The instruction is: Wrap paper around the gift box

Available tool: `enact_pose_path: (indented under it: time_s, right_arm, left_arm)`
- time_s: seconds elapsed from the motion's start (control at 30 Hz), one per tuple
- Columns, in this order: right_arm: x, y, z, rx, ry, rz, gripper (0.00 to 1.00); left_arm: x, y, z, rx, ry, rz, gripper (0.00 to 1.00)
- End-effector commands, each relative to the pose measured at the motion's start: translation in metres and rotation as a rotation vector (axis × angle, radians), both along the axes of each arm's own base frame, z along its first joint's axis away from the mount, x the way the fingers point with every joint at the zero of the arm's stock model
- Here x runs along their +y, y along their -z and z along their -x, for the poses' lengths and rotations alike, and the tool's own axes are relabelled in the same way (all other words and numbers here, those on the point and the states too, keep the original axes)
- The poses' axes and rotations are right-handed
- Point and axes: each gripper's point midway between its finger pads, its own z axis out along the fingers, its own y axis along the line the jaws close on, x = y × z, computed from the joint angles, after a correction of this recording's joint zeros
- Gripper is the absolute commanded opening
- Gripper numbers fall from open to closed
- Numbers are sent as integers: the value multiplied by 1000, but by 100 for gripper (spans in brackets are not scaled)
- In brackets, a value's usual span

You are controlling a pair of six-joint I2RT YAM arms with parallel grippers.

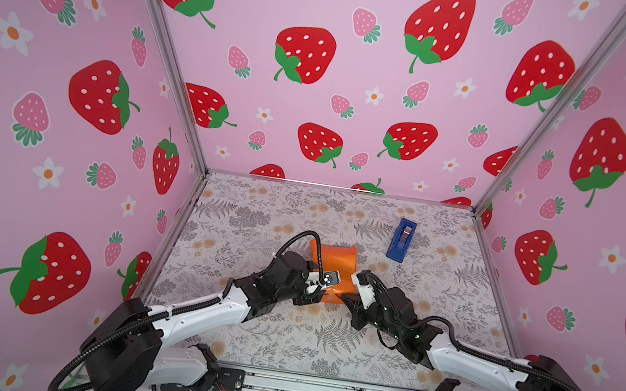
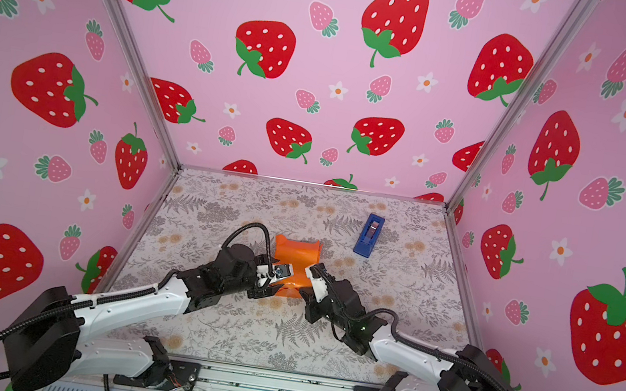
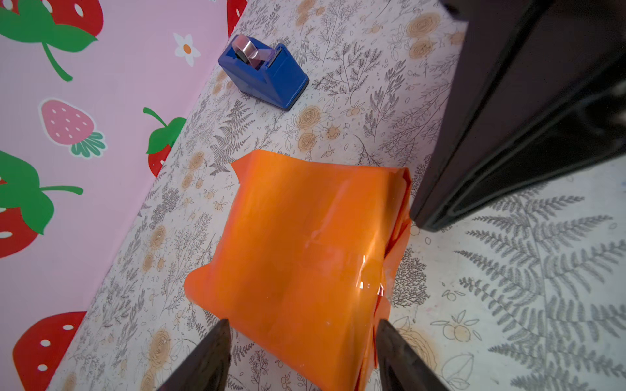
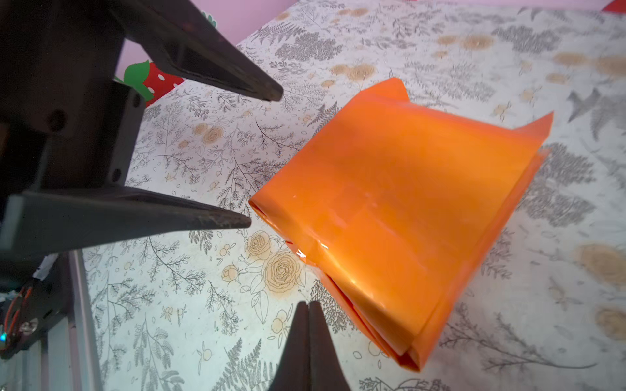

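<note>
Reaching in from the left, the left gripper (image 4: 266,158) is released, its fingers spread just beside the left edge of the paper (image 1: 336,255). The paper lies folded into a glossy orange bundle mid-table (image 1: 258,213), hiding the gift box. At its right, the right gripper (image 4: 309,306) is clenched on nothing, just beside the bundle. A blue tape dispenser (image 1: 401,240) stands farther right and back

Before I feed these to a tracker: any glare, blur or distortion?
Left wrist view: glare streaks on a crease of the glossy orange wrapping paper; right wrist view: hot spots on its folded edge, floral table cover blurred toward the frame's edge; in both top views: wide-angle stretch splays the strawberry walls, paper small, no evident glare.
</note>
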Motion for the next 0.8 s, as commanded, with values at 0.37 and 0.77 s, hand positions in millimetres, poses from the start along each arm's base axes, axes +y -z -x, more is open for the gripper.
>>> enact_pose_path:
  time_s: [0.37, 0.77]
  right_arm:
    - [5, 37, 0, -577, -214, 351, 0]
    - [34, 29, -4, -600, -257, 279, 0]
  left_arm:
    - [-44, -26, -13, 676, -91, 187, 27]
    - [-50, 14, 2, 916, -59, 122, 7]
